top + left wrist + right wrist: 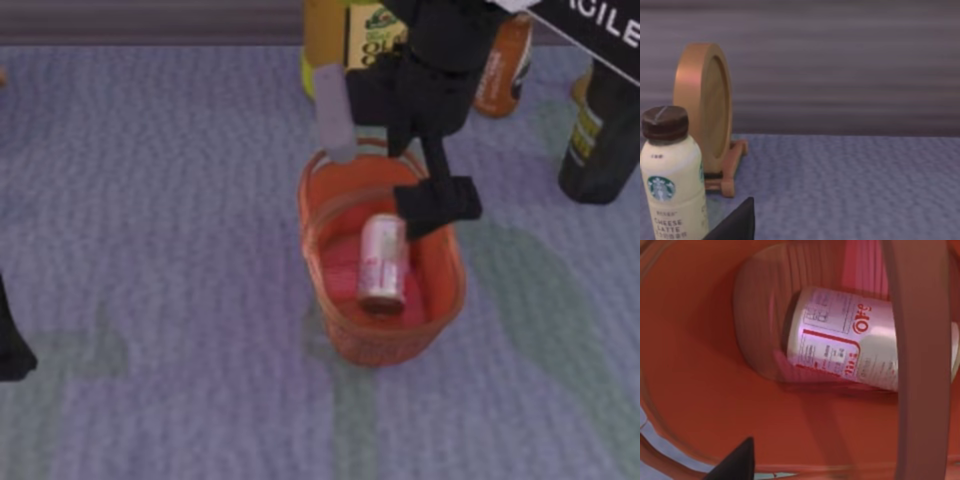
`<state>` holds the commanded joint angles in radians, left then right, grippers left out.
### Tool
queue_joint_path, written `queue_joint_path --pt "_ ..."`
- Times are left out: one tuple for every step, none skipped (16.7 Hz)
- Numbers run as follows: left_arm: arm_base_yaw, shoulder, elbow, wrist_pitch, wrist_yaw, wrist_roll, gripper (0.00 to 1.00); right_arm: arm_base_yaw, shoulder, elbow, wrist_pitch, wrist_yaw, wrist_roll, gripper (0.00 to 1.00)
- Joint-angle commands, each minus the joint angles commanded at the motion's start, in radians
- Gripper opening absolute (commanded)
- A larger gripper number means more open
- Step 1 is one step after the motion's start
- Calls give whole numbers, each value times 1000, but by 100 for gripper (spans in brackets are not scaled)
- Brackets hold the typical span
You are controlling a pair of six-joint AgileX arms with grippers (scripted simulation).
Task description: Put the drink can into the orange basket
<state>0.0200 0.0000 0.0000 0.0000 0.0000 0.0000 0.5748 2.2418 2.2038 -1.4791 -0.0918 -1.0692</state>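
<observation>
Right claw [395, 175] hangs spread wide; left arm [12, 345] parked at table's left edge.

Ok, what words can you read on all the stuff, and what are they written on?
"CHEESE LATTE": cream bottle, under a round green logo; smaller print below is blurred.
"AGILE", cut off: black sign on the right arm.
"OL", partly hidden: yellow bottle behind the orange basket.
Red markings: drink can lying in the basket; unreadable.
Dark bottle's yellow label: too blurred.

White, red-marked drink can [383, 262] on its side inside the oval orange basket [330, 215].
</observation>
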Motion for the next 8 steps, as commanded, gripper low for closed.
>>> queue_joint_path --pt "0 0 0 0 0 0 100 1 -1 -4 3 0 0 100" --pt "0 0 0 0 0 0 100 3 -2 -16 14 -1 -1 100" --pt "0 0 0 0 0 0 100 5 -4 -34 30 -1 0 100" --pt "0 0 0 0 0 0 100 7 -7 -55 48 -1 1 100" --pt "0 0 0 0 0 0 100 8 -9 -74 66 -1 3 100" --pt "0 0 0 0 0 0 100 9 -11 -90 79 -1 4 100" --pt "0 0 0 0 0 0 100 10 -12 -97 86 -1 4 100" --pt "0 0 0 0 0 0 100 10 -12 -98 86 -1 4 100"
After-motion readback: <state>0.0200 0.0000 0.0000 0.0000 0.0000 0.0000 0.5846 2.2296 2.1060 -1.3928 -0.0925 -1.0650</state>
